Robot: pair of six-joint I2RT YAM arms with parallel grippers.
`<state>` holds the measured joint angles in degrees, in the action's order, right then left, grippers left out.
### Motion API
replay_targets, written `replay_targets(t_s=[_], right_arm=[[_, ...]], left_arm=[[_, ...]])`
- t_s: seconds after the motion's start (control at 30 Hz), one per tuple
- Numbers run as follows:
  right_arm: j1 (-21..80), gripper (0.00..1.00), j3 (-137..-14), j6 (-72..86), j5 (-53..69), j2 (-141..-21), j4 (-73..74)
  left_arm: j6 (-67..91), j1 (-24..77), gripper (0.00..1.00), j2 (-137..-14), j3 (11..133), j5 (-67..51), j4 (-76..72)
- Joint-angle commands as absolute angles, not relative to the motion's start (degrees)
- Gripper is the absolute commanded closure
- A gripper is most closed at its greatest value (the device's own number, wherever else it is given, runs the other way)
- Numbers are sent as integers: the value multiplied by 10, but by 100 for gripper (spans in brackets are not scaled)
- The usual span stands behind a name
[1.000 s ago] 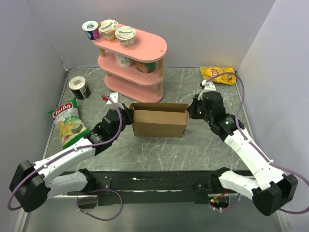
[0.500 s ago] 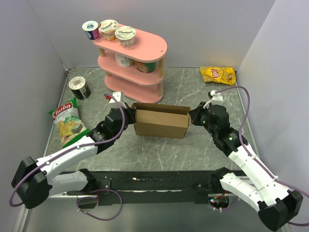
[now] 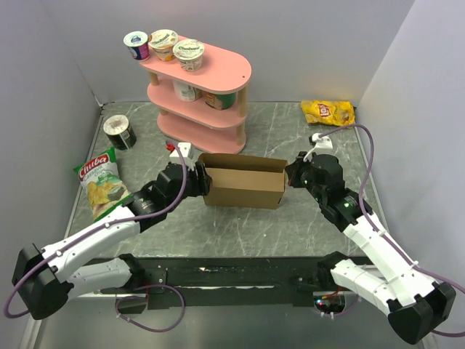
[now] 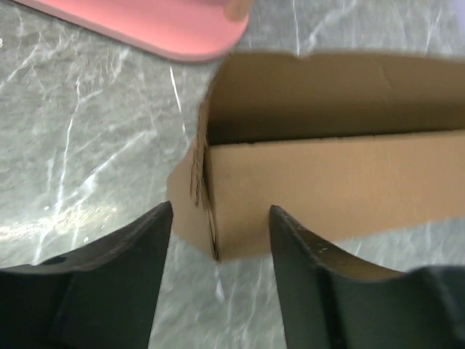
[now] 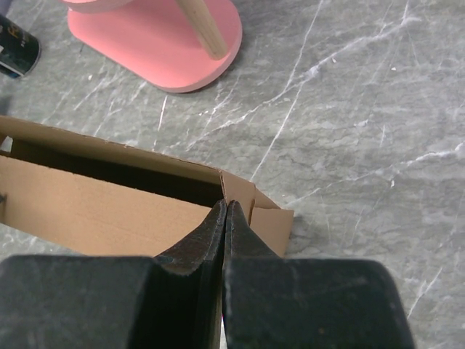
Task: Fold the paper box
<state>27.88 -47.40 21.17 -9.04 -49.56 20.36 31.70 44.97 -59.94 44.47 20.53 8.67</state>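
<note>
The paper box (image 3: 243, 185) is a brown cardboard box, open at the top, standing in the middle of the table. My left gripper (image 3: 197, 178) is at its left end. In the left wrist view the left gripper (image 4: 220, 211) is open, and the box's near left corner (image 4: 218, 233) lies just ahead between the fingers (image 4: 152, 240), untouched. My right gripper (image 3: 290, 174) is at the box's right end. In the right wrist view the right gripper (image 5: 225, 205) is shut with the folded end flap (image 5: 240, 193) of the box (image 5: 94, 211) between its tips.
A pink three-tier shelf (image 3: 200, 94) with yogurt cups stands just behind the box; its base (image 4: 145, 22) is close to the box's back wall. A dark can (image 3: 120, 132) and a green chips bag (image 3: 102, 185) lie at left, a yellow chips bag (image 3: 328, 113) at far right.
My left gripper has gone from shut to open at the box's left end. The right arm has shifted its pose while staying at the right end. The box has slid slightly right.
</note>
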Motion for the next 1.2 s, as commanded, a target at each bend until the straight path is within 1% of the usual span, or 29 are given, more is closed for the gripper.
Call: replay_targets(t_s=[0.0, 0.07, 0.17, 0.2, 0.33, 0.43, 0.47, 0.53, 0.83, 0.93, 0.97, 1.03, 1.13, 1.17], right_arm=[[284, 100, -476, 184, -79, -515, 274], [283, 100, -475, 184, -73, -516, 272], [282, 100, -475, 184, -67, -517, 270], [283, 100, -475, 182, -65, -517, 271], [283, 100, -477, 178, -66, -517, 272], [283, 100, -481, 176, -68, -517, 275], [282, 100, -481, 175, -68, -516, 275], [283, 100, -481, 173, -69, -517, 275], [283, 100, -479, 173, -67, -516, 273], [282, 100, -479, 172, -66, -516, 272], [283, 100, -478, 173, -65, -517, 272], [283, 100, -477, 175, -63, -519, 270], [283, 100, -475, 177, -62, -519, 267], [282, 100, -474, 178, -62, -519, 266]], left_arm=[[272, 442, 36, -575, 504, 163, 153], [259, 429, 33, -573, 528, 144, 162], [230, 385, 33, -581, 559, 99, 180], [213, 361, 35, -584, 566, 74, 185], [176, 329, 42, -610, 603, 11, 197], [155, 327, 47, -649, 636, -6, 231], [148, 327, 51, -666, 650, -7, 239], [144, 326, 54, -681, 661, -11, 252], [148, 326, 55, -701, 664, -2, 256], [148, 326, 64, -706, 659, -2, 251], [149, 326, 70, -705, 658, -2, 243], [150, 327, 76, -707, 656, -2, 236], [163, 327, 89, -718, 660, -2, 238], [171, 326, 97, -721, 662, -2, 240]])
